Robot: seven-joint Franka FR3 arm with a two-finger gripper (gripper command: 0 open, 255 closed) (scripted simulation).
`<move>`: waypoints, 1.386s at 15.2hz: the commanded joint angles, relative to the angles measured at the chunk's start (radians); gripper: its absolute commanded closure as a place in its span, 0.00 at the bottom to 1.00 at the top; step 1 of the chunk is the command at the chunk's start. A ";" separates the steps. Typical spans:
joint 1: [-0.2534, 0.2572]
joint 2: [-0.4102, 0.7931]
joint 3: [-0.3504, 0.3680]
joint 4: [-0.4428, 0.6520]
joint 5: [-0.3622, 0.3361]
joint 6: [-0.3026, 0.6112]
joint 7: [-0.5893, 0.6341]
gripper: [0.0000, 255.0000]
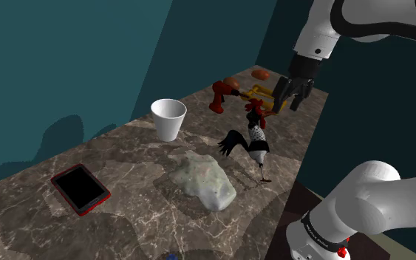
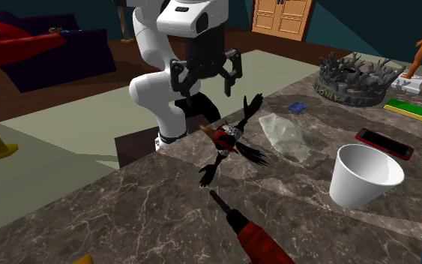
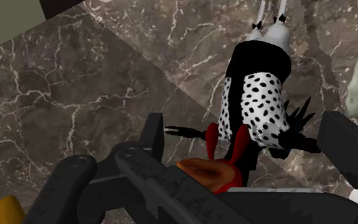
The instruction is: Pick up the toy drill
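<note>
The hand (image 2: 205, 84) is held spread wide with nothing in it above the rooster figure (image 2: 228, 139), presumably so it can be dropped onto the toy drill (image 2: 255, 236), which is laid flat on the desk (image 2: 89, 217) just beyond the rooster at the far end.

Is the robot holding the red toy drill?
No, the open end effector hangs empty above the rooster figurine, while the toy drill lies on the table.
</note>
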 commanded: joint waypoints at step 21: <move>0.024 0.683 -0.140 0.472 0.028 0.326 -0.391 0.00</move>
